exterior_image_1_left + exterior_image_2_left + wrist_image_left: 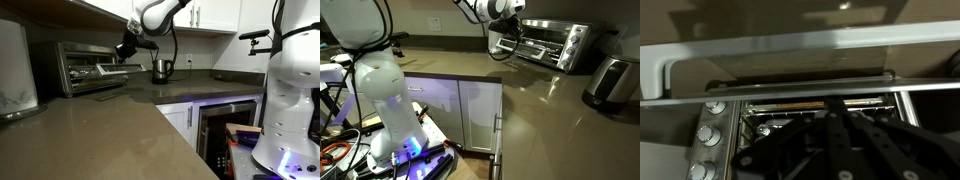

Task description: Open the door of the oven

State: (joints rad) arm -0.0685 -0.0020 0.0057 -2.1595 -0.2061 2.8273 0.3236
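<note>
Shiny metal, dark glass and a smooth bench

The oven [90,62] is silver-grey metal with a dull shine — its door [790,62] is dark, glossy glass in a smooth silver frame, and the knobs [708,132] gleam. The claw [836,108] looks black and matt. The bench [110,130] is smooth, brown-grey, softly shiny. The kettle [162,69] is bright steel.

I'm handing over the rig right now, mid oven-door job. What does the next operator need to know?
Gripper: at the front opening of the oven, off the handle; it is shut.
Door: hangs down and outward, with the racks exposed in the wrist view.
Done: the door looks open, but how fully is unclear.
Left: probably check it has dropped all the way, then back the arm out.
</note>
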